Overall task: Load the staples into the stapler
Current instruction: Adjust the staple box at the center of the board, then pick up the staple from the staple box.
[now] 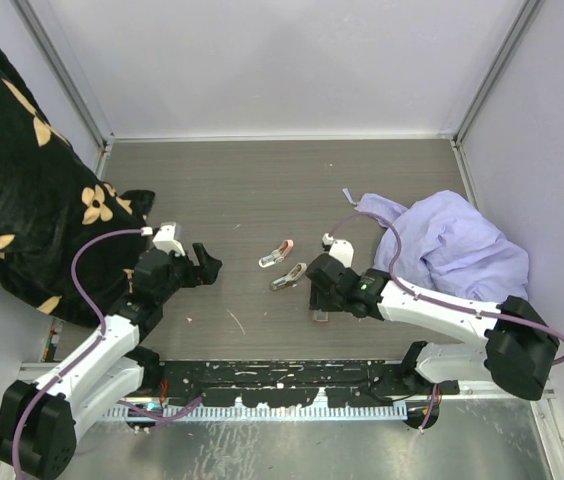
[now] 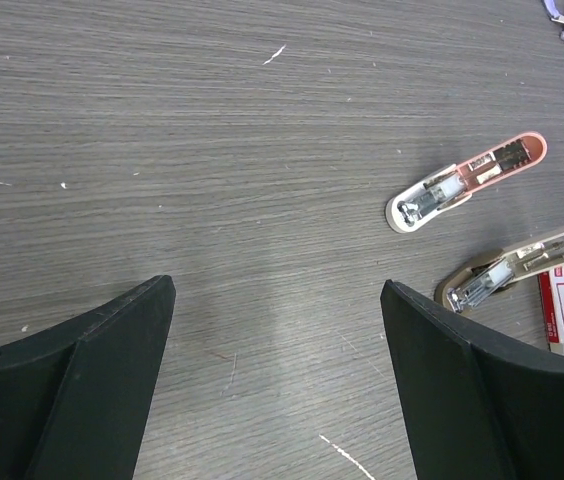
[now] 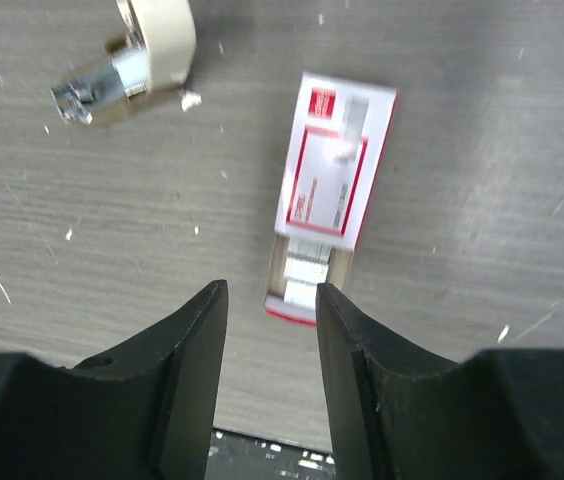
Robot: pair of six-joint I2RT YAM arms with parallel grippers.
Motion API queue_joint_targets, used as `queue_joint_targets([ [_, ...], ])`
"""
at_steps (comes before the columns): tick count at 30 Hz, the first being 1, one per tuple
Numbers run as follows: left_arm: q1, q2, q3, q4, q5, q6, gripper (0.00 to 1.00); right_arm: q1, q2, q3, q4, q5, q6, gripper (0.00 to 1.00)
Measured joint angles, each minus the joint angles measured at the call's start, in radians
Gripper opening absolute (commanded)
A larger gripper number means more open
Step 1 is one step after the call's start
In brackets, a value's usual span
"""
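The staples box [image 3: 327, 170] is red and white and lies flat on the table. Its tan tray [image 3: 307, 278] is slid partly out, with silver staples showing. My right gripper [image 3: 270, 292] hovers just near of the tray's end, jaws apart and empty. In the top view the box [image 1: 320, 316] lies just below the right gripper [image 1: 315, 297]. Two staplers lie open: a pink one [image 1: 277, 252] [image 2: 467, 182] and a beige one [image 1: 288, 277] [image 2: 517, 268]. The beige stapler's end [image 3: 132, 65] shows in the right wrist view. My left gripper [image 1: 205, 265] [image 2: 277, 290] is wide open and empty, left of the staplers.
A purple cloth [image 1: 452, 245] is heaped at the right, behind the right arm. A black cloth with tan flowers [image 1: 22, 180] lies at the left. Grey walls close in the back and sides. A black strip [image 1: 292, 385] runs along the table's near edge.
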Motion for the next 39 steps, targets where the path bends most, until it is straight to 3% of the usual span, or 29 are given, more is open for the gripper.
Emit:
queue_joint_targets([
  [12, 0.000, 0.002, -0.020, 0.023, -0.016, 0.004, 0.87, 0.094, 0.121, 0.029, -0.138, 0.031, 0.228, 0.37],
  [39, 0.000, -0.007, -0.026, 0.023, -0.018, 0.005, 0.87, 0.095, 0.213, 0.046, -0.134, 0.044, 0.244, 0.35],
])
